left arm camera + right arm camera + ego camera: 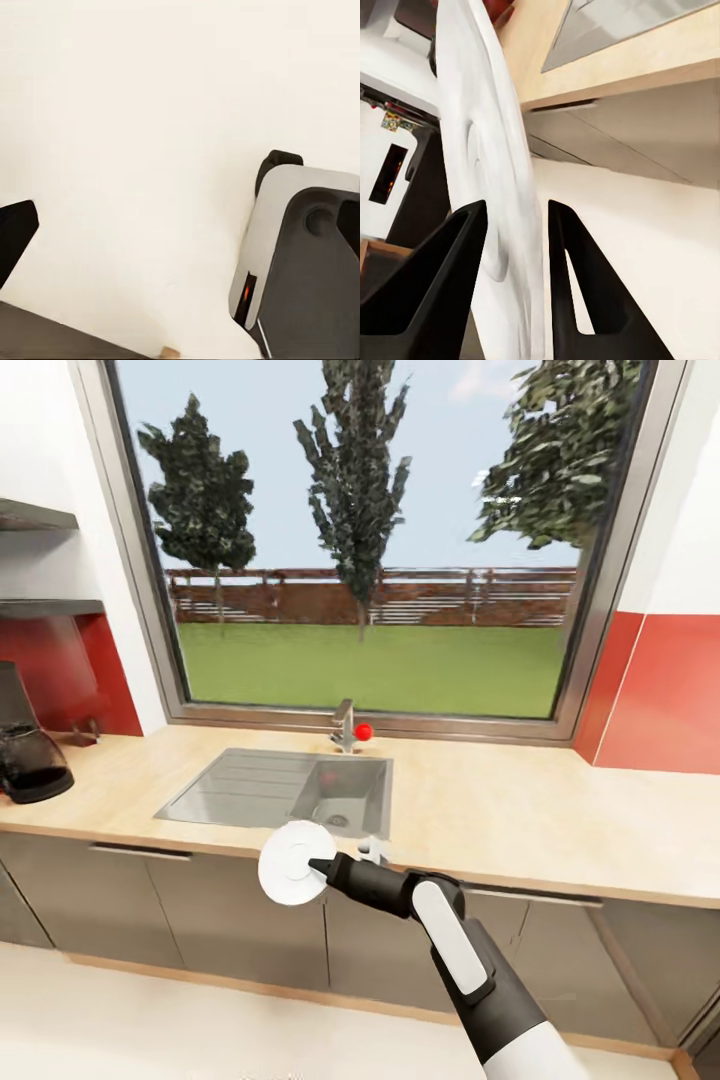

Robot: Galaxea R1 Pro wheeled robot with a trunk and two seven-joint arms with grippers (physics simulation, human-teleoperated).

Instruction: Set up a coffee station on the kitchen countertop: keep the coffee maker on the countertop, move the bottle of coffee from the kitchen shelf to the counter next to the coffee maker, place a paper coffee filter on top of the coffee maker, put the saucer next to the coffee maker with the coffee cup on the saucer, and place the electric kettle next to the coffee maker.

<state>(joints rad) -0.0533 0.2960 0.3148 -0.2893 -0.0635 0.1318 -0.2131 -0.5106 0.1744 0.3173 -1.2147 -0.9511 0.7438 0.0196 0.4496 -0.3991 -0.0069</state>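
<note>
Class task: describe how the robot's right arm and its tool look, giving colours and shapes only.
The right arm is a rounded dark grey shell with a white oval panel on its forearm. The right tool has two glossy black fingers, tapering like wedges.

Lighting: bright, even daylight; you get it from the large window on the far side. Shadows: soft and faint; the sink basin is shaded inside. Glare: none you would notice on the countertop. Sharpness: the head view is crisp; your wrist views are slightly soft, with pale floor nearly featureless.
</note>
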